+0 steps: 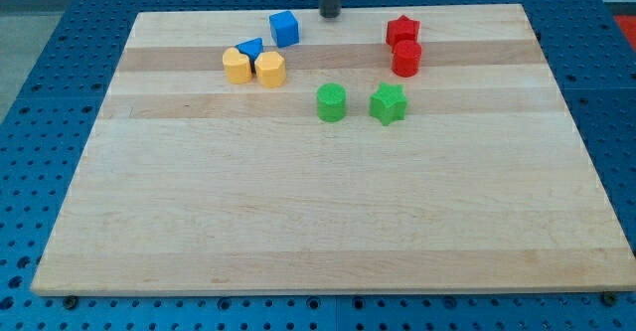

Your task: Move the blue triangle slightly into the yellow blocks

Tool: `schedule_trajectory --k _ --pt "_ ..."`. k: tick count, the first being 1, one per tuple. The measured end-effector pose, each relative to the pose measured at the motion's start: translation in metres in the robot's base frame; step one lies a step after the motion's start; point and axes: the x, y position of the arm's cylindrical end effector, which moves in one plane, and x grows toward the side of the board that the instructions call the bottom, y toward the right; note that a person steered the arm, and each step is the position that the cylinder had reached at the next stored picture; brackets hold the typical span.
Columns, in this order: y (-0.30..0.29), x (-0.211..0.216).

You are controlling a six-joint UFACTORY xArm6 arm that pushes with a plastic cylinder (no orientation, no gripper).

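The blue triangle (pixel 250 48) lies at the view's upper left, touching the top of two yellow blocks: a yellow block (pixel 237 66) on the left and a yellow block (pixel 270 70) on the right, side by side. A blue cube (pixel 284 28) stands just up and right of the triangle. My tip (pixel 329 14) is at the view's top edge of the board, right of the blue cube and apart from all blocks.
A red star (pixel 402 30) and a red cylinder (pixel 406 59) stand at the upper right. A green cylinder (pixel 331 102) and a green star (pixel 389 103) sit near the middle. The wooden board (pixel 318 222) lies on a blue perforated table.
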Motion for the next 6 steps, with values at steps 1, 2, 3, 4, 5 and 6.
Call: schedule_trajectory --k 1,2,3,4,5,6 --pt "-0.047 0.008" --pt "-0.081 0.035" --pt "-0.098 0.063" --pt "-0.099 0.084" --pt "-0.099 0.071" --pt "-0.099 0.018"
